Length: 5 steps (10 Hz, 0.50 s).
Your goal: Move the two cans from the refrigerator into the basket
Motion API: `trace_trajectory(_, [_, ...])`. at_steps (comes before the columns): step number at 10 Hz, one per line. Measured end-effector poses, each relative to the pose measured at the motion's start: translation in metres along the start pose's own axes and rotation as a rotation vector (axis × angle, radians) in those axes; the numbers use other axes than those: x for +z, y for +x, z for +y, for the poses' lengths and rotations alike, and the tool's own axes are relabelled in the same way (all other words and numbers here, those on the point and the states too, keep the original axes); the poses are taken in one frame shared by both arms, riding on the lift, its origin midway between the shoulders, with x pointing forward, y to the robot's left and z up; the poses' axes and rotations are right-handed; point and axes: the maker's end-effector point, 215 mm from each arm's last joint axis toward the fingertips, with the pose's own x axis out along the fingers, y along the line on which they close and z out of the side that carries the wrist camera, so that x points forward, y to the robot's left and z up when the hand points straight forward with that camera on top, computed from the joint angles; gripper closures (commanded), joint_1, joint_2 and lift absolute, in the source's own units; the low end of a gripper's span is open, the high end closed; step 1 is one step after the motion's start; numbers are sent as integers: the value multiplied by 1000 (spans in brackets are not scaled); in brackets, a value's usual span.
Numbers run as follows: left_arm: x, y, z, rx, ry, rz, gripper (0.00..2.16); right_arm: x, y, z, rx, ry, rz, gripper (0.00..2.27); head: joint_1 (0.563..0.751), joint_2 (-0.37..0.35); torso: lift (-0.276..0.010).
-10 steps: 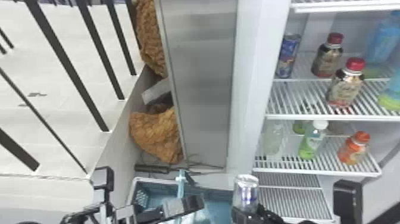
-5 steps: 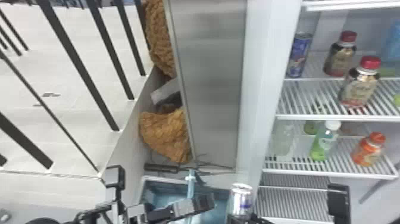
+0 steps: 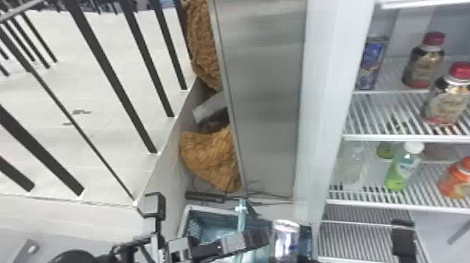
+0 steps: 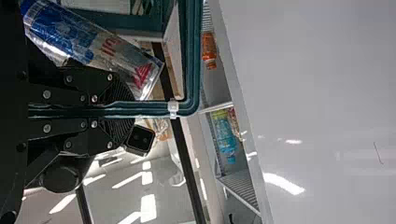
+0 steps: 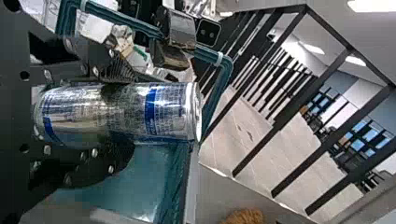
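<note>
Head view, bottom edge right of centre: silver-and-blue can (image 3: 286, 241), roughly upright, clamped between the fingers of the right end effector (image 3: 303, 258). Right wrist view agrees: the black fingers pinch it round the middle, one on each side. Teal basket (image 3: 185, 224) at the bottom centre of the head view; the can overlaps its right part. Whether the can dips below the rim, can't tell.

Left end effector (image 3: 251, 240), bottom centre, just left of the can. Its fingers are closed on the basket's teal handle (image 3: 241, 218); left wrist view gives this best, handle running between the fingers, white clip (image 4: 173, 108) beyond the tips. A can slants across the upper left of that view, close to the fingers; contact unclear.

Refrigerator (image 3: 323, 115) open, right side of the head view. Blue can (image 3: 372, 63) upright on the upper shelf, towards the upper right of the frame. Two red-capped bottles (image 3: 424, 64) (image 3: 446, 98) to its right. Shelf below: green bottle (image 3: 402, 168), orange bottle (image 3: 456, 180) near the right edge.
</note>
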Motion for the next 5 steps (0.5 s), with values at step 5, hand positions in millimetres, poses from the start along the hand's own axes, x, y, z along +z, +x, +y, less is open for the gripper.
trace_trajectory(5, [1, -1, -1, -1, 1, 0, 1191, 34, -3, -11, 102, -1, -107, 136, 695, 192, -31])
